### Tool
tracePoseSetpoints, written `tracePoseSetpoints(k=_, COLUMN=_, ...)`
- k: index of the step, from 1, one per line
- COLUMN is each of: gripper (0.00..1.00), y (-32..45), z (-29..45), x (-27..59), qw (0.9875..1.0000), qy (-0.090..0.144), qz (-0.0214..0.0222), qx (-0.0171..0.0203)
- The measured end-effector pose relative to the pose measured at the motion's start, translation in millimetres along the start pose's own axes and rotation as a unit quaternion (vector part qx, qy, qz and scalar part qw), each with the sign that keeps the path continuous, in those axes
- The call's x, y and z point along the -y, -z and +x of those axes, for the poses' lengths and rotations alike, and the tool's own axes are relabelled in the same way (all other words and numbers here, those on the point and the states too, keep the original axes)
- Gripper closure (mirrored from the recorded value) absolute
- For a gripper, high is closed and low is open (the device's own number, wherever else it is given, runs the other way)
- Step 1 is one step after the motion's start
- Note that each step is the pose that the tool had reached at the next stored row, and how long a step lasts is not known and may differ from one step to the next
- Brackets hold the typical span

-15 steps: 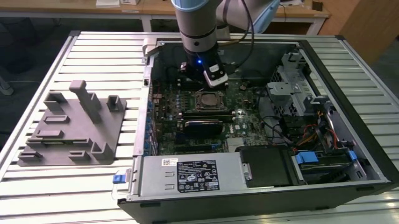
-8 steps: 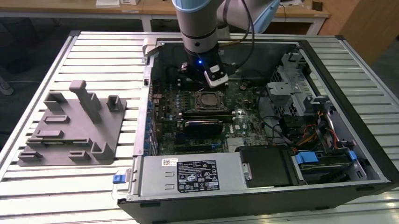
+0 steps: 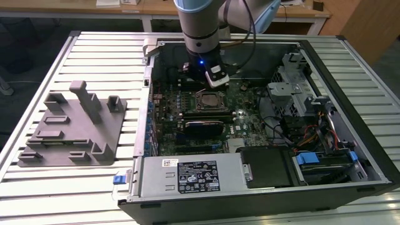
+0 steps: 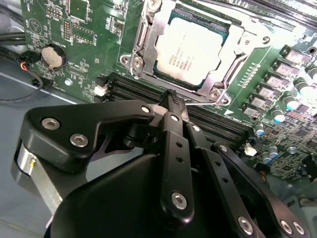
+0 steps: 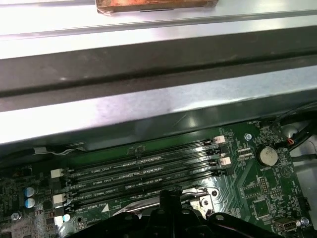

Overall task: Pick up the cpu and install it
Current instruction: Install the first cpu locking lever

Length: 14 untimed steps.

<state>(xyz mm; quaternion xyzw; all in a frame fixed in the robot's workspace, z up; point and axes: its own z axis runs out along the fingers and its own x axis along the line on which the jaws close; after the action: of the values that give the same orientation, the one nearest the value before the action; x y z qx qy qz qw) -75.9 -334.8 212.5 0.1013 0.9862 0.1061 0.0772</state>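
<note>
Second wrist view has my tool (image 4: 174,101) with its black fingers drawn narrow. The tips meet, and I can see nothing between them. They hang just beside the near edge of the socket's metal frame (image 4: 140,30), over the dark memory slots (image 4: 130,88) that run alongside it. A thin bright lever (image 4: 200,103) lies just past the tips; I cannot tell whether they touch it.

The cpu (image 4: 194,48) is lying flat inside that frame, pale silver top facing up and square to the opening. My tool is clear of it. A round coin battery (image 4: 53,56) sits on the green motherboard (image 4: 94,29), well off to one side of the socket.

From the exterior view, my arm (image 3: 201,23) reaches straight down into the open computer case (image 3: 375,154), which covers the bench (image 3: 93,47) from its middle out to the edge on the exterior view's right. The grey plastic fixture (image 3: 69,136) with upright posts stands on the bench near the opposite edge, well apart from the case.

In the first wrist view the fingertips sit just in front of the rows of memory slots, with the case wall (image 5: 158,99) beyond them.
</note>
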Motion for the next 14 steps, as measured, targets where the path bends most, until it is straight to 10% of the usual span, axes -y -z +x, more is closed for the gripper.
tracePoseSetpoints(k=6, gripper=0.89, y=-0.2, z=-0.3, x=-0.1, qw=1.0, qy=-0.001, qz=-0.0004, qx=0.0001)
tracePoseSetpoints(k=14, gripper=0.89, y=-3.6, z=0.5, x=0.4, qw=0.999, qy=-0.042, qz=0.004, qx=0.0162)
